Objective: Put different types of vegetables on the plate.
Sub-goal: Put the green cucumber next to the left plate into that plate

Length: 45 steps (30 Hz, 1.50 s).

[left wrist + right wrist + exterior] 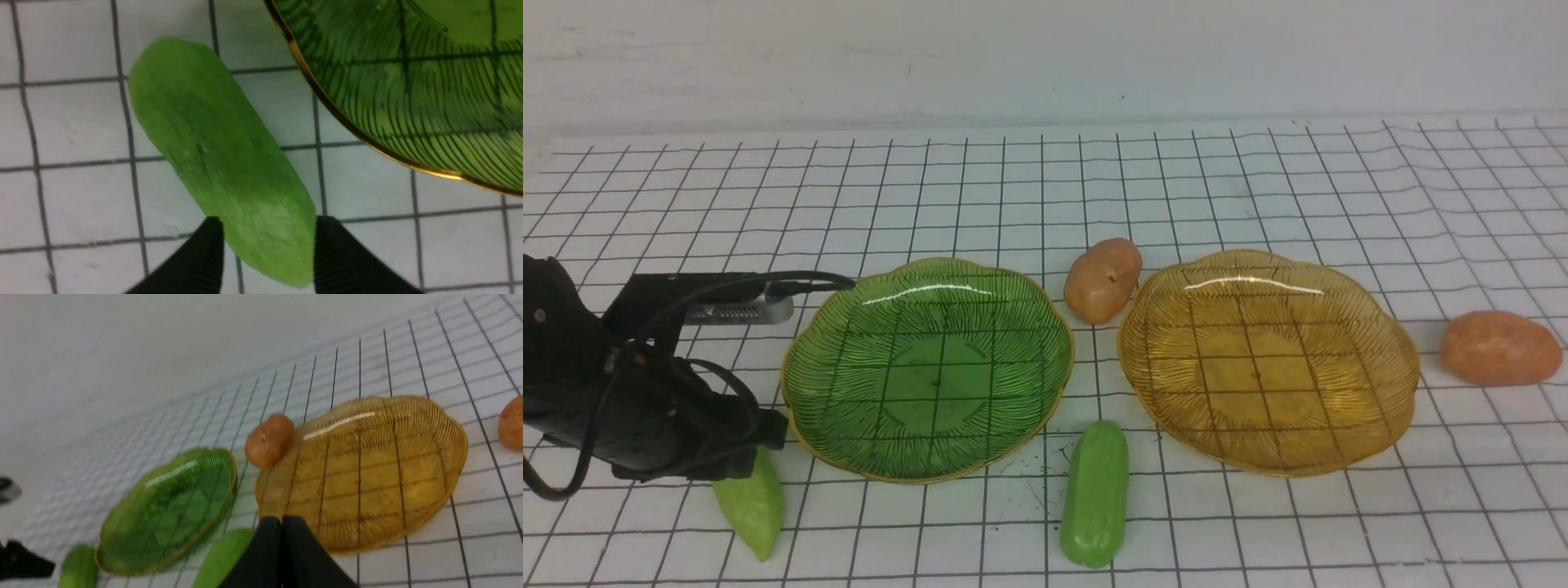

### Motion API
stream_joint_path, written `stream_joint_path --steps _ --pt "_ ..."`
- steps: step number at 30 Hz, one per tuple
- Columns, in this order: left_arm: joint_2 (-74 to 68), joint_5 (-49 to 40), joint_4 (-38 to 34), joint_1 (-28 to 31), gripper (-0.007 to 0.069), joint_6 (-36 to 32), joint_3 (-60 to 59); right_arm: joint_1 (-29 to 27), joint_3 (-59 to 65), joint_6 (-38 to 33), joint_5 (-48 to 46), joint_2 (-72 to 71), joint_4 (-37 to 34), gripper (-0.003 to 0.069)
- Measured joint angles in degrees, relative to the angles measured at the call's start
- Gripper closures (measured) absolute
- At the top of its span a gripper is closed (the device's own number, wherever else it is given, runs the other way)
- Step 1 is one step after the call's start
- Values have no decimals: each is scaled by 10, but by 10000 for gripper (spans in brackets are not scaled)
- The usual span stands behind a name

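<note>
A pointed light-green cucumber (pixel 756 506) lies on the grid mat, just off the near-left rim of the green plate (pixel 931 367). My left gripper (pixel 269 228) is low over it and open. Its black fingers (pixel 204 261) are still above one end of that cucumber (pixel 212 147), not yet around it. A second cucumber (pixel 1096 494) lies between the plates near the front. One potato (pixel 1103 279) sits between the plates at the back. The other potato (pixel 1500 347) is right of the amber plate (pixel 1266 359). My right gripper (pixel 282 519) is shut and holds nothing.
Both plates hold nothing. The green plate's gold rim (pixel 367 139) runs close beside the pointed cucumber. A white wall (pixel 1045 57) closes the back of the mat. The right arm does not show in the front view.
</note>
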<state>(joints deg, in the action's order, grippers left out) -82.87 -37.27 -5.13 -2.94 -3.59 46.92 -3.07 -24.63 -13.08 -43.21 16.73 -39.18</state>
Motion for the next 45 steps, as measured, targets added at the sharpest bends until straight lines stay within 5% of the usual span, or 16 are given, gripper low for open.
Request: stream_joint_path --steps 1,6,9,14,17,18,28,39,41,45 --pt "-1 0 0 0 304 1 0 0 -1 -3 -6 4 0 673" --pt "-44 39 17 0 50 53 0 0 -12 -44 -49 66 2 673" --pt "-68 54 18 0 1 76 0 0 -12 -48 -55 69 2 673" --pt "-105 60 21 0 39 96 0 0 -12 -50 -52 69 3 673" --pt "-111 35 28 0 251 100 1 0 -12 -50 -47 69 3 673" --pt "-109 26 32 0 270 100 1 0 -12 -50 -47 69 3 673" --pt "-18 -51 48 -33 252 60 77 0 -91 -39 -75 131 40 673" --pt "-101 49 41 -133 249 25 149 0 -143 -39 -104 228 53 673" --pt "-116 49 42 -133 232 25 151 0 -143 -39 -106 228 53 673" --pt "-141 24 42 -133 65 36 170 0 -143 -39 -117 229 54 673"
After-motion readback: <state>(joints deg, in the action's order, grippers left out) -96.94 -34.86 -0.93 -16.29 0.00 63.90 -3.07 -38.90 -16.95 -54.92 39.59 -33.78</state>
